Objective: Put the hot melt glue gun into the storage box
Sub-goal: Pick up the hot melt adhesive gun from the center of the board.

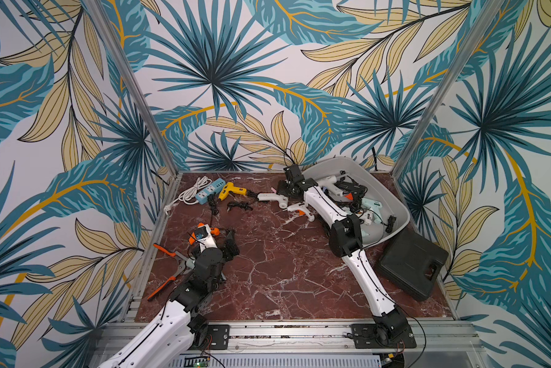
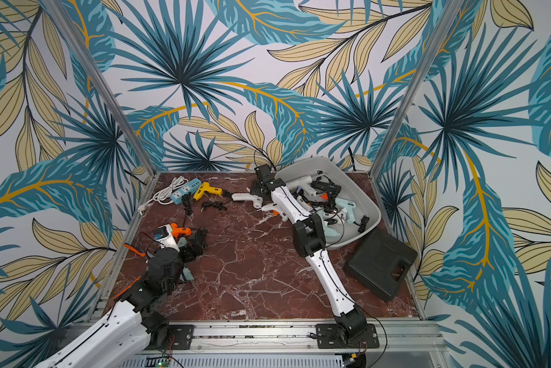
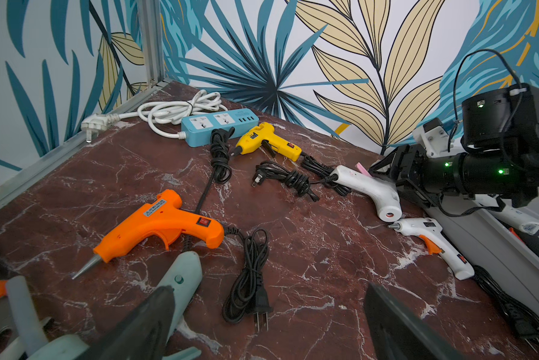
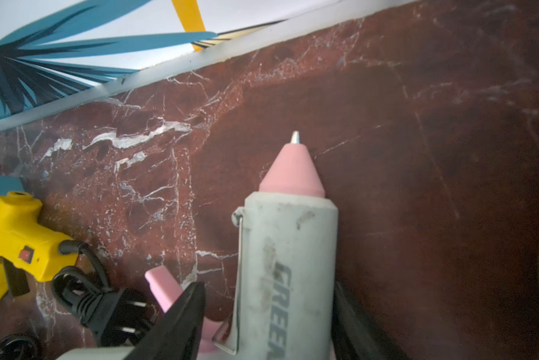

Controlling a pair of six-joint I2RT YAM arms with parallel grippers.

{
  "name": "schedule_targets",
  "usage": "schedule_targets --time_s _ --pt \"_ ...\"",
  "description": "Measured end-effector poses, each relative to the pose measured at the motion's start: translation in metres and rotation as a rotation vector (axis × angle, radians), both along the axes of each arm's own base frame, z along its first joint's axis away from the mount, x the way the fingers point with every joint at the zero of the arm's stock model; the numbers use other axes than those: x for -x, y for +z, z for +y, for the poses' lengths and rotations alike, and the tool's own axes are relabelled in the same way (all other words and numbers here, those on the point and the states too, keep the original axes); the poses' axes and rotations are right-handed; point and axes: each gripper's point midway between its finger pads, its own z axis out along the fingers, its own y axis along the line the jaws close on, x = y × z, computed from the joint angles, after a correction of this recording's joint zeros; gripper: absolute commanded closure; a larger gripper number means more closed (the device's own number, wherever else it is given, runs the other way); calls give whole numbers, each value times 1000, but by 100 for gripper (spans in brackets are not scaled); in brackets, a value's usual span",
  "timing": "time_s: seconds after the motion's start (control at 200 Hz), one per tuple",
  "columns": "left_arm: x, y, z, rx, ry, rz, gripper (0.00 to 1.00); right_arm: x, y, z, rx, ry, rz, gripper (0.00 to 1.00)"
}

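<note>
I see the glue gun lying on the red marbled tabletop, outside the smooth grey storage box. It has a scuffed off-white plastic barrel, a pink cone nozzle and a metal tip. My right fingers straddle its barrel; whether they clamp it, I cannot tell. My left fingers are spread wide, holding nothing.

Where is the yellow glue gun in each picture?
In a top view: yellow glue gun, far end of the table.
In a top view: gun, same spot.
Left wrist: gun beyond the orange glue gun.
Right wrist: gun beside a black plug.
Landmark: blue power strip beside it.
</note>
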Motion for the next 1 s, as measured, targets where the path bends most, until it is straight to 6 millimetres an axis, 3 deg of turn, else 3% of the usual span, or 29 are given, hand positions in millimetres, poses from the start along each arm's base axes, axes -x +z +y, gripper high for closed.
schedule_targets --time_s 0.376,0.726,0.887,0.997 --pt "3 13 3 21 8 -45 0 8 -4 8 -43 43 47 63" --pt "6 13 6 22 14 -52 0 17 -3 20 -69 74 68 100" --pt "7 12 6 21 14 -49 0 38 0 38 -57 114 104 100" --pt "7 13 6 21 14 -50 0 57 17 51 -43 150 112 100"
